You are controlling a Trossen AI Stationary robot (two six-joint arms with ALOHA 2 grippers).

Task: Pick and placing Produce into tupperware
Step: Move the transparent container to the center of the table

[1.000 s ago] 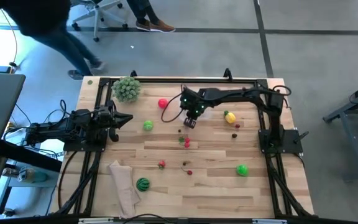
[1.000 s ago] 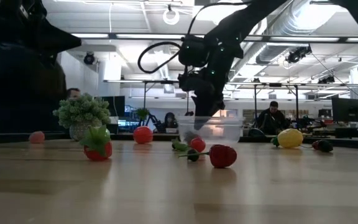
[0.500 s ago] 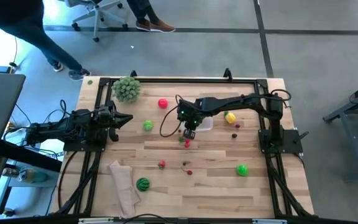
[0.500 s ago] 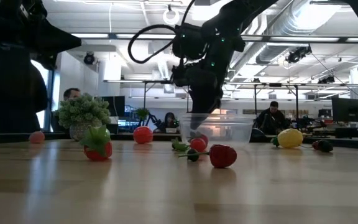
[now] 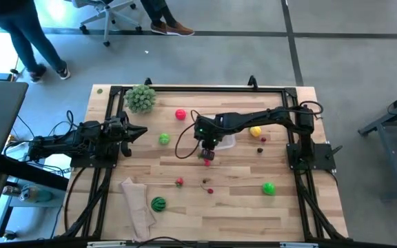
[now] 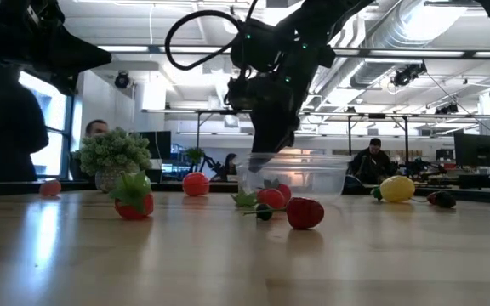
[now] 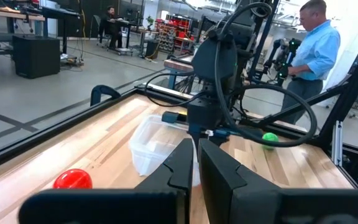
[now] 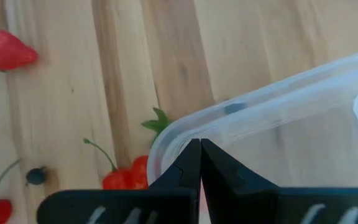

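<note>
Pinching the tupperware point(image 8: 278, 124) rim, the right pincer point(image 8: 199, 163) could lose its grip and knock nearby strawberries point(image 8: 126, 177)

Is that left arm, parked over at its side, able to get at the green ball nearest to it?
Probably yes. The left gripper, shut, rests at the table's left edge, and only bare wood shows between it and the green ball. The right gripper, clamped on the tupperware, sits farther off.

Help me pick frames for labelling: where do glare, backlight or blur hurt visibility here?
Low view: bright ceiling lights backlight the right gripper into a silhouette, and the tupperware glows. Right wrist view: the tupperware wall is hazy, while the strawberry stays crisp. Left wrist view: the near fingers look soft. High view: daylight washes out the floor at the upper left.
</note>
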